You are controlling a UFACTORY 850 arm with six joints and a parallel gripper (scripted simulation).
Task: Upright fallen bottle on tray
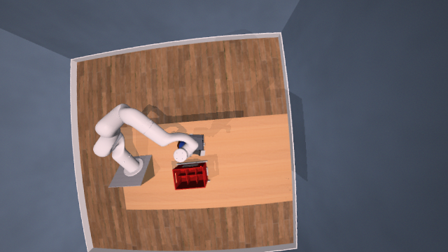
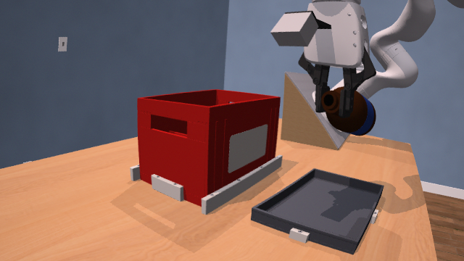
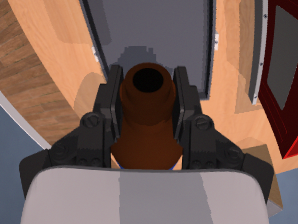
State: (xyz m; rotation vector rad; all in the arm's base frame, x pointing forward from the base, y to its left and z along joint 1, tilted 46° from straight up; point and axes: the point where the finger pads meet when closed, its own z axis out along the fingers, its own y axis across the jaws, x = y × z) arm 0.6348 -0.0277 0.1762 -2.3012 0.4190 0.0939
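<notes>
So the brown bottle (image 2: 348, 112) is up in the air, well above the dark tray (image 2: 357, 185), and it's lying sideways: its long axis runs roughly level, with the open mouth pointing toward the exterior camera and the fat end with the blue band facing back toward the arm. The gripper (image 2: 333, 99) comes down from above and has its fingers clamped on the neck, one on each side, so the bottle's body hangs out behind the grip rather than below it. That's the thing the next move hinges on, I'd say: the wrist has to tip so the base ends up pointing down at the tray floor before anything gets released. The red crate (image 2: 203, 145) sits just beside the tray, inside its grey stops, and nothing is touching it.
</notes>
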